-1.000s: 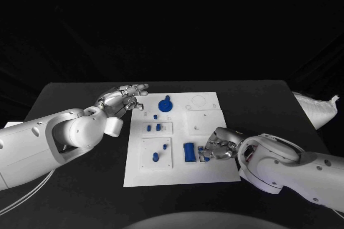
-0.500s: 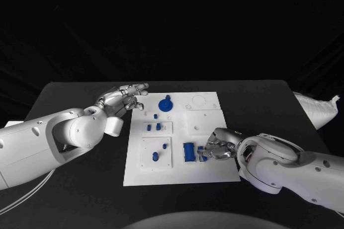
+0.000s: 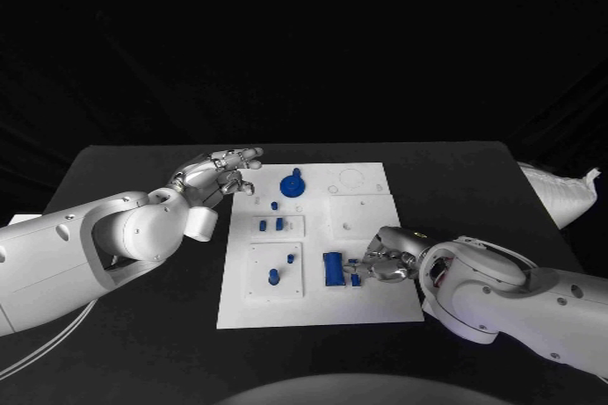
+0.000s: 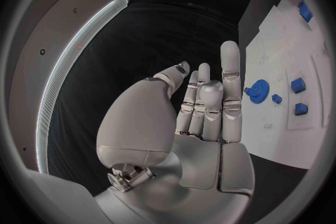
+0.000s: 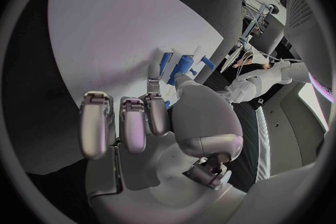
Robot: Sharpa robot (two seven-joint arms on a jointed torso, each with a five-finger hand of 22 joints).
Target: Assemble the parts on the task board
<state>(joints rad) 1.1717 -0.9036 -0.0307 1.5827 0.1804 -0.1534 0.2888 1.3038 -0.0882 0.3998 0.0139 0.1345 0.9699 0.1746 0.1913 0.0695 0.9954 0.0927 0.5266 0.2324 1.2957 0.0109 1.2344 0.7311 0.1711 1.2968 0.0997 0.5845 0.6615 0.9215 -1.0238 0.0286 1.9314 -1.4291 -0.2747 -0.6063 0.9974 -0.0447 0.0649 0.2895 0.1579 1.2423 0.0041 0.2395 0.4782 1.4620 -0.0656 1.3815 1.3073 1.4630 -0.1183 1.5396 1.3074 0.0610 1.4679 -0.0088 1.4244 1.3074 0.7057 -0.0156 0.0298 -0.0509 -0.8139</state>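
Nearest the robot, the right hand (image 3: 390, 257) hovers well above the near right part of the white board (image 3: 361, 300), its fingers curled down toward a long blue block (image 3: 333, 269) and a smaller blue piece (image 3: 355, 279) just to that block's right. From the wrist camera, the fingers (image 5: 155, 75) are above the blue pieces (image 5: 176, 67) on the board (image 5: 105, 28), but whether the hand actually holds a piece cannot be told. To the left of the long block, a raised white square holds two small blue pegs (image 3: 281, 266). Farther up the board, two more small blue pieces (image 3: 271, 224) sit in another square, and beyond them a round blue gear (image 3: 293, 187) lies near the far edge. The left hand (image 3: 220, 172) hovers off the board's far left corner over the black table (image 3: 152, 163), holding nothing; the wrist camera shows its fingers (image 4: 231, 75) straight and released, with the gear (image 4: 258, 91) well apart from them.
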